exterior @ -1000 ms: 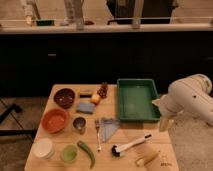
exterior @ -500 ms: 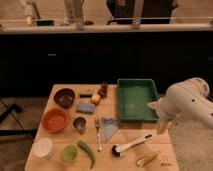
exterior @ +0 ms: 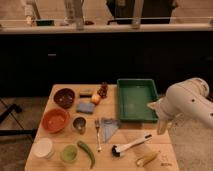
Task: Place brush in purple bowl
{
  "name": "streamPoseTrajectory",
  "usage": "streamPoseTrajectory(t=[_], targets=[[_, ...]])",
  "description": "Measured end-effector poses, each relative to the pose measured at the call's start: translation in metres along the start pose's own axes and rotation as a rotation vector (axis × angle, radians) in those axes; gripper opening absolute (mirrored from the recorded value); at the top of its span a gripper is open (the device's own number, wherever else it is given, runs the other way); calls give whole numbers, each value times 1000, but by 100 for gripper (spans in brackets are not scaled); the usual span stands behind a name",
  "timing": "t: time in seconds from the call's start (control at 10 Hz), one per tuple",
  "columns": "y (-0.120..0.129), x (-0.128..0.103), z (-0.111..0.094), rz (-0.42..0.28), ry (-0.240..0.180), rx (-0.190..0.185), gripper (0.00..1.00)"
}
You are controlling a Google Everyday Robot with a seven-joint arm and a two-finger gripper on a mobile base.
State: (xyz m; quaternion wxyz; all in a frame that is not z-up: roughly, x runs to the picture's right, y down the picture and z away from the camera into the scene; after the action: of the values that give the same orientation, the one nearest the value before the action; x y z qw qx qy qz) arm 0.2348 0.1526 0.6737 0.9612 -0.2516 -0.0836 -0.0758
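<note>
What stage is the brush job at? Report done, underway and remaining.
Done: nothing yet; the brush lies on the table, front right, and the purple bowl at back left is without it. Underway: the pincer hangs beside the brush's handle end, at the table's right edge, not holding it. Remaining: grip the brush, carry it across, set it in the bowl.

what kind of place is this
Probably a robotics lab or workshop: a dark counter behind, a wooden table with a purple bowl, a fork, a brush. The gripper hangs at the table's right edge.
</note>
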Motion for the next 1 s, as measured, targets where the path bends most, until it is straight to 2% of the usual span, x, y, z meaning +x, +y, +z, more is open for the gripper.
streamPoseTrajectory(t=[0.4, 0.6, 1.0], targets=[[29, -49, 24, -117, -47, -42, 80], [30, -59, 35, -157, -67, -59, 80], [28, -66, 65, -172, -103, -99, 80]])
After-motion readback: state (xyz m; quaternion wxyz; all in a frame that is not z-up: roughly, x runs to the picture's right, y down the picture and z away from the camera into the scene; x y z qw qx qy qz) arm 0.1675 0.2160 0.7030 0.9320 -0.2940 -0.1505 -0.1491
